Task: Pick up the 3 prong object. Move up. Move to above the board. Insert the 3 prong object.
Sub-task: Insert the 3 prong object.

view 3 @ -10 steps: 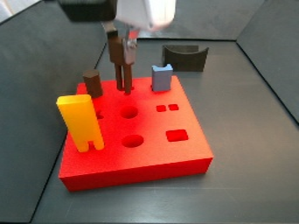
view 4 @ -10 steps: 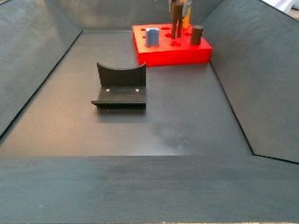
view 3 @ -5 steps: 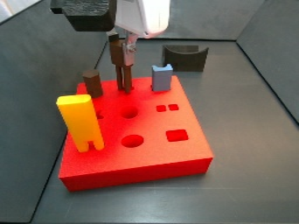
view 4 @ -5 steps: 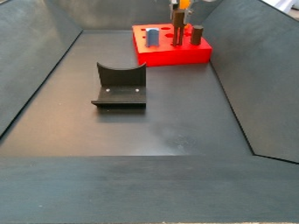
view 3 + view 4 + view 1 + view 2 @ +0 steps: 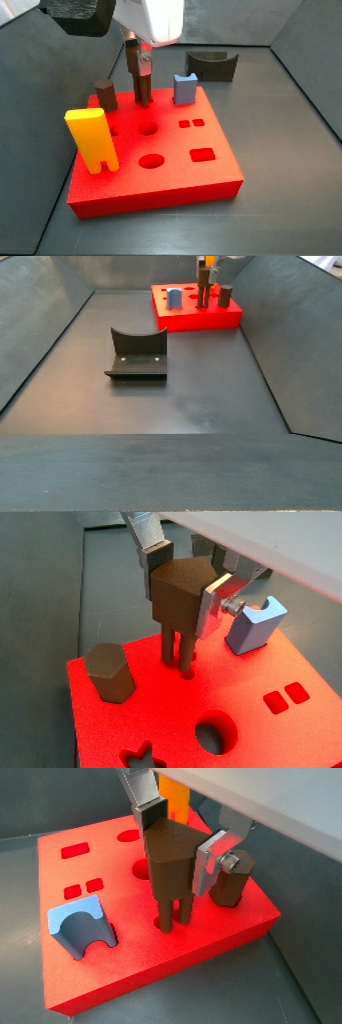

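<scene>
The 3 prong object (image 5: pixel 178 597) is a slim brown block held upright with its thin legs just above the red board (image 5: pixel 160 712). It also shows in a wrist view (image 5: pixel 167 863) and in both side views (image 5: pixel 136 70) (image 5: pixel 203 291). My gripper (image 5: pixel 185 577) straddles the block's top, with a silver finger on each side; the jaws are closed on it. In a side view the gripper (image 5: pixel 138 42) is high above the far part of the board (image 5: pixel 187 175).
On the board stand a dark-brown cylinder (image 5: pixel 106 95), a blue notched block (image 5: pixel 186 88) and a big yellow two-legged block (image 5: pixel 91 140). The fixture (image 5: pixel 136 353) stands on the grey floor, apart from the board. Walls ring the floor.
My gripper has shifted a little with the 3 prong object in its grip, upright with its legs just above the board.
</scene>
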